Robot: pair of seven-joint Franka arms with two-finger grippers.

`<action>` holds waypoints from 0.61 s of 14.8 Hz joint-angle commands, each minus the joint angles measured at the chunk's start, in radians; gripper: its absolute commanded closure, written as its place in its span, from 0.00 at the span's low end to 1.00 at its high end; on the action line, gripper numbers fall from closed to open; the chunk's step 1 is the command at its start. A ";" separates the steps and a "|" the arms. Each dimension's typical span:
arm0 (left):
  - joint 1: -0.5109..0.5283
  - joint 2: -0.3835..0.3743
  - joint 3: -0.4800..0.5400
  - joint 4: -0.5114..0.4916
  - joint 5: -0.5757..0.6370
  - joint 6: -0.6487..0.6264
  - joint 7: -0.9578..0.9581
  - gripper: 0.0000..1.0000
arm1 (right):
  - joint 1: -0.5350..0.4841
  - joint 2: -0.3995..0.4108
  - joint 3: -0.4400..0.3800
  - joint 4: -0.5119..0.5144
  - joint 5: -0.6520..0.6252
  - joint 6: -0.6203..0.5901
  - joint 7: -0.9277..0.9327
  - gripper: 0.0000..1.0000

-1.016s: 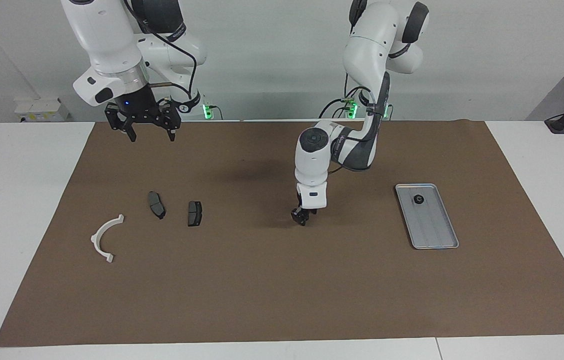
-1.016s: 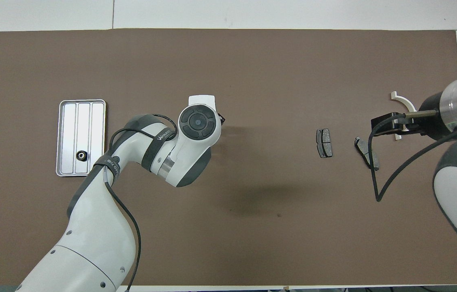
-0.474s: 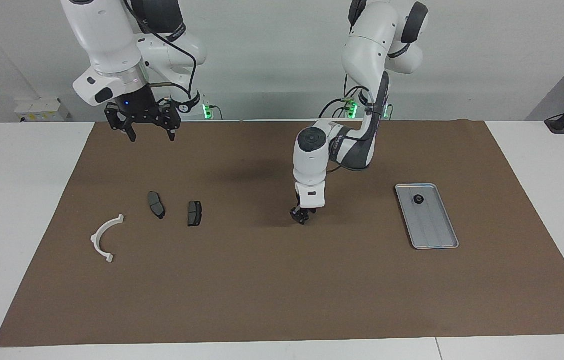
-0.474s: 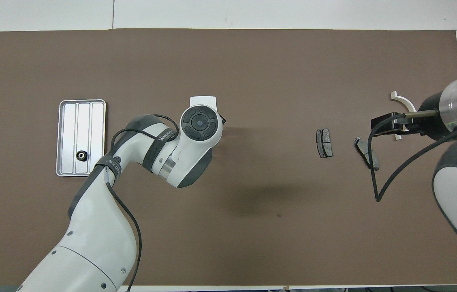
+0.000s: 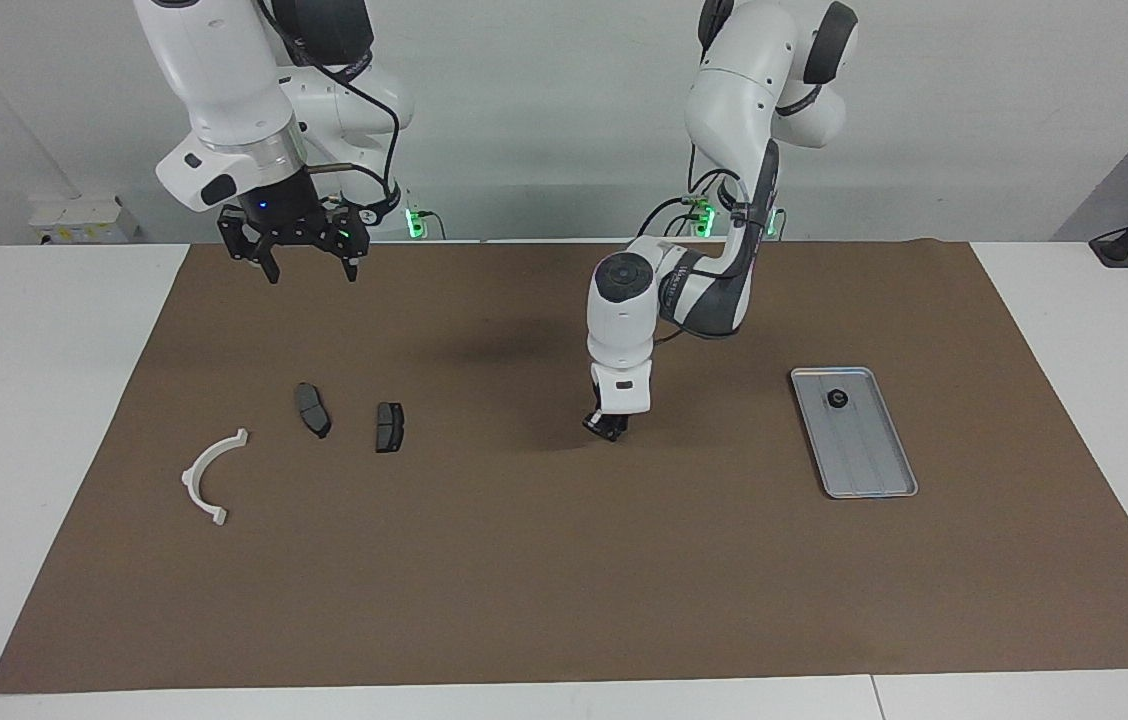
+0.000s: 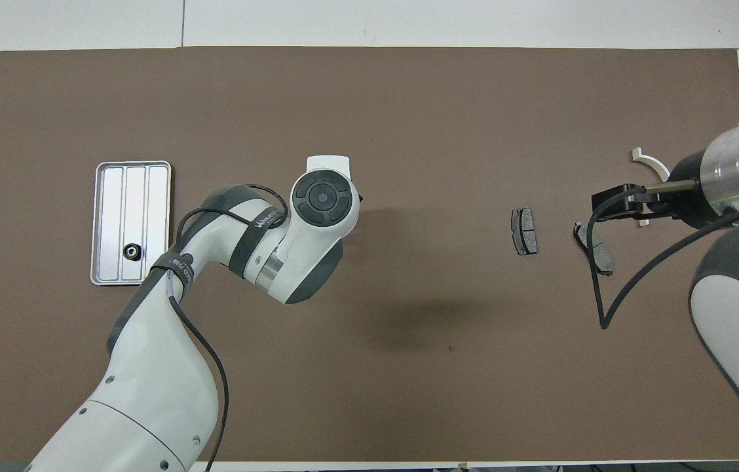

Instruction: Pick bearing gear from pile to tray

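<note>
The left gripper [image 5: 608, 431] is closed tight low over the mat; what it holds is hidden. The right gripper [image 5: 305, 268] waits, wide open and empty. A bearing gear [image 5: 837, 399] in the tray [image 5: 874, 478] looks small, hard and light, so pinch its sides.

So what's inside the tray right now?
The tray holds one small black round part, at the end nearer the robots; the ridged floor is otherwise bare. Nothing covers the tray in either view, so nothing inside is hidden.

One camera hangs high across the table, looking back at both robots from a fair way off. The other sits above the robots' end, staring steeply down and forward. Both take in the same brown mat [image 5: 564, 560], half a turn apart, and the tray [image 5: 879, 470].
</note>
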 commanded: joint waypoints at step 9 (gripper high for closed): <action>0.514 -0.243 0.006 0.020 -0.022 -0.345 1.084 1.00 | -0.004 -0.009 0.000 -0.012 0.017 0.018 0.010 0.00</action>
